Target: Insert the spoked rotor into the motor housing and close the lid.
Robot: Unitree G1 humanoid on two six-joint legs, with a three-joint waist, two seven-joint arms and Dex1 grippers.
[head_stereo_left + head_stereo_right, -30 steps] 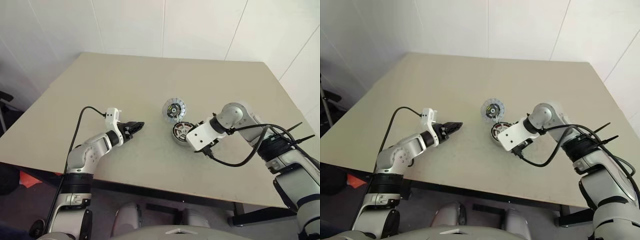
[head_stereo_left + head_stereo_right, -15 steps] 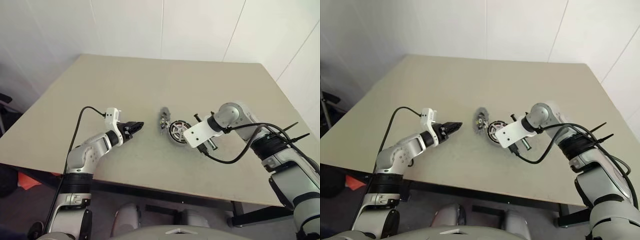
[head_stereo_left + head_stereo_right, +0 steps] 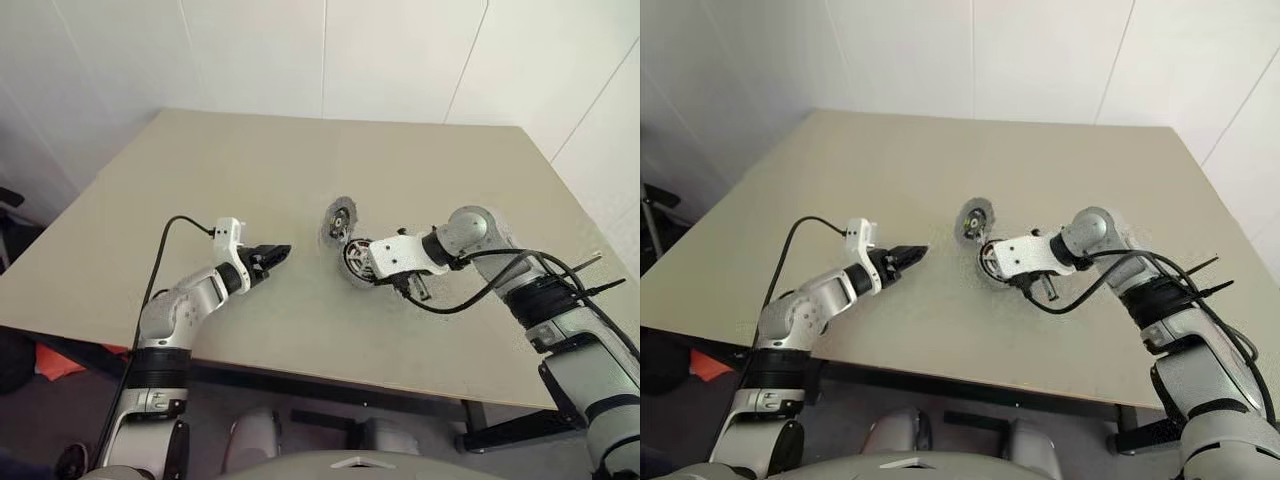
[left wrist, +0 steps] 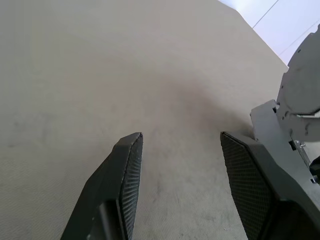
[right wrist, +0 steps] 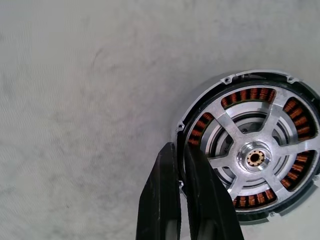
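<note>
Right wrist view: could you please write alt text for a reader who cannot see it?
The spoked rotor sits inside the round motor housing, with copper-brown windings visible between its silver spokes. The right gripper has its two black fingers shut together at the housing's edge, above the beige table.

Looks like robotics lab or test room. Plain beige bench (image 3: pixel 240 170) set in corner, white panelled walls (image 3: pixel 390 50) behind with thin seams. Motor housing (image 5: pixel 252 150) with copper windings on bench hints at assembly trials.
</note>
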